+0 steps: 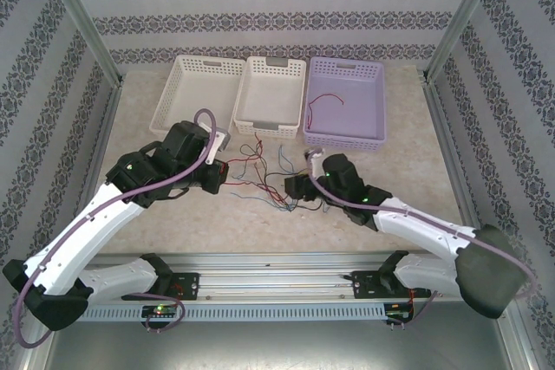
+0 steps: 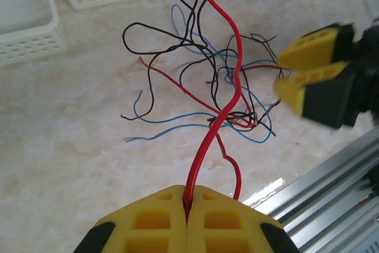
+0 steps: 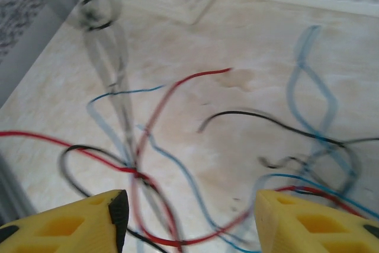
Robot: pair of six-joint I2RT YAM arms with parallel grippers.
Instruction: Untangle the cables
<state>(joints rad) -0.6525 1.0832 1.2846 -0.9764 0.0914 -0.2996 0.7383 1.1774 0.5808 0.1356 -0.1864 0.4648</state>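
On the pale, marbled table, between the two arms and just in front of the baskets, we see the cables: a loose snarl of thin, limp wires in red, blue and black, looping and crossing one another. One more red wire lies curled alone in the lilac basket, which stands to the right of two white perforated baskets.

From the left wrist we see the tangle sharply. A glossy red strand runs from the top edge down through the knot to the left fingers, whose yellow moulded pads are pressed together on it. That view also shows the right fingers from the side, at the tangle's right edge.

The right wrist picture is blurred. We make out the right fingers spread wide apart, gripping nothing, with red, blue and black strands lying on the table between and beyond them.

From above, both arms reach forward and inward with bent elbows. The left fingers are at the tangle's left edge and the right fingers at its right.
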